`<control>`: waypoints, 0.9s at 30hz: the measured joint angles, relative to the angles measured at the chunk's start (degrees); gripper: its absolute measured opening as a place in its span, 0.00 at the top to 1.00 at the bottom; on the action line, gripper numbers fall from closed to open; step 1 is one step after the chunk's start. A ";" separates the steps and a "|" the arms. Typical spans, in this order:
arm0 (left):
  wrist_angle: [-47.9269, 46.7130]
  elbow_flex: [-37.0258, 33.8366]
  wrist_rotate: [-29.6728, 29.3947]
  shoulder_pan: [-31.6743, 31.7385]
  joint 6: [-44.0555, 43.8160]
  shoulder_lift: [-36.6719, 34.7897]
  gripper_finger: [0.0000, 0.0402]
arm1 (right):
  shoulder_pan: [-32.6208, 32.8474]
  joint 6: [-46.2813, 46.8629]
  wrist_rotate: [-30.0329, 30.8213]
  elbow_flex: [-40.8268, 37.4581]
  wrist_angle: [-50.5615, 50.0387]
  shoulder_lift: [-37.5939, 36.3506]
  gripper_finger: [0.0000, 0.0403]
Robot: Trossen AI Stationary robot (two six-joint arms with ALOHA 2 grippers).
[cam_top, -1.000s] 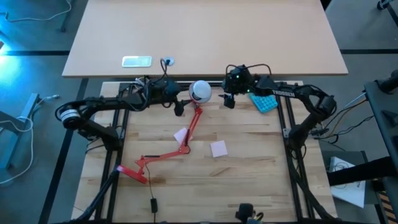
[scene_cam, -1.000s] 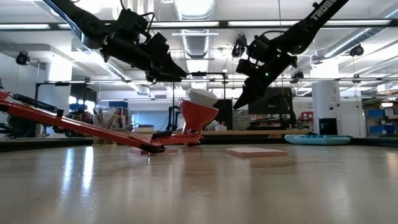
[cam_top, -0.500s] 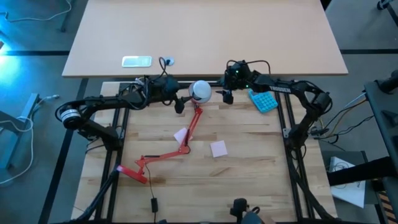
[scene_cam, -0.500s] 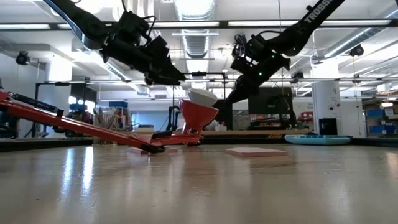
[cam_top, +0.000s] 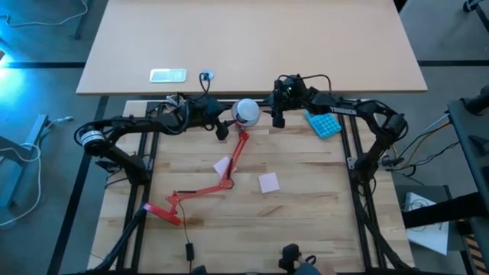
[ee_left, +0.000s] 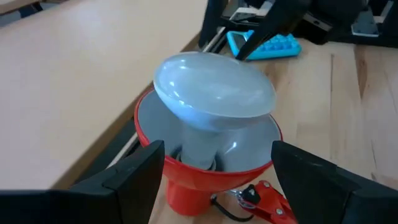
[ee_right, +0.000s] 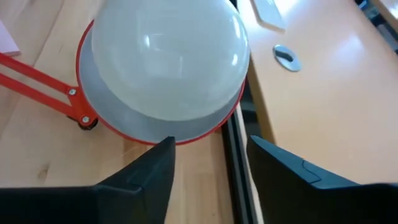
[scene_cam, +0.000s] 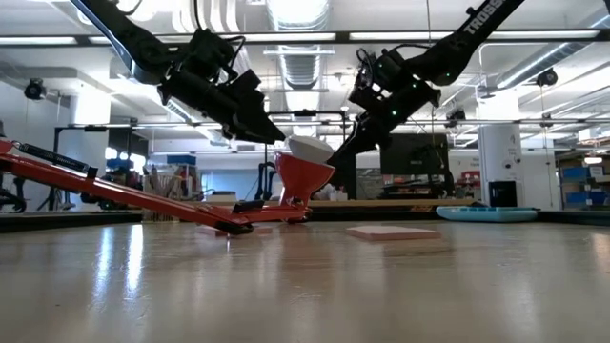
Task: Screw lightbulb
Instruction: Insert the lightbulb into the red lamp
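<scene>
The white lightbulb [ee_left: 214, 93] sits tilted in the red lamp's shade [ee_left: 186, 183], its narrow base down in the socket and its round top [ee_right: 171, 56] above the rim. The shade [cam_top: 246, 121] lies at the table's far edge. My left gripper [ee_left: 217, 186] is open, with one finger on either side of the shade, just left of it [cam_top: 220, 131]. My right gripper [ee_right: 211, 165] is open too. It hovers close to the shade's right side [cam_top: 276, 119], above table level [scene_cam: 357, 143]. I cannot see either gripper touching the shade or the bulb.
The lamp's red arm [cam_top: 233, 156] runs from the shade toward the near left, down to its base [cam_top: 164, 210]. Two pink sticky notes [cam_top: 222, 166] [cam_top: 268, 182] lie mid-table. A blue tray [cam_top: 324, 124] lies right of my right gripper. A tan table [cam_top: 252, 46] stands beyond.
My right gripper has moved toward the table's left, closer to the bulb and shade, staying open. My left gripper has dipped a little toward the shade. The bulb and lamp have kept still.
</scene>
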 joint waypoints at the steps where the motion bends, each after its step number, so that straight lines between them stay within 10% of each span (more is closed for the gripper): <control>1: 0.20 0.02 0.00 0.04 0.23 0.00 0.29 | 0.03 0.24 0.01 0.03 0.13 0.09 0.55; 14: 1.29 0.00 -1.07 0.04 0.32 0.48 0.34 | 0.01 13.25 8.88 0.04 5.14 3.04 0.82; 27: 5.34 0.00 -3.94 0.04 -1.45 0.52 0.36 | 0.29 17.46 5.54 0.59 6.69 2.89 1.00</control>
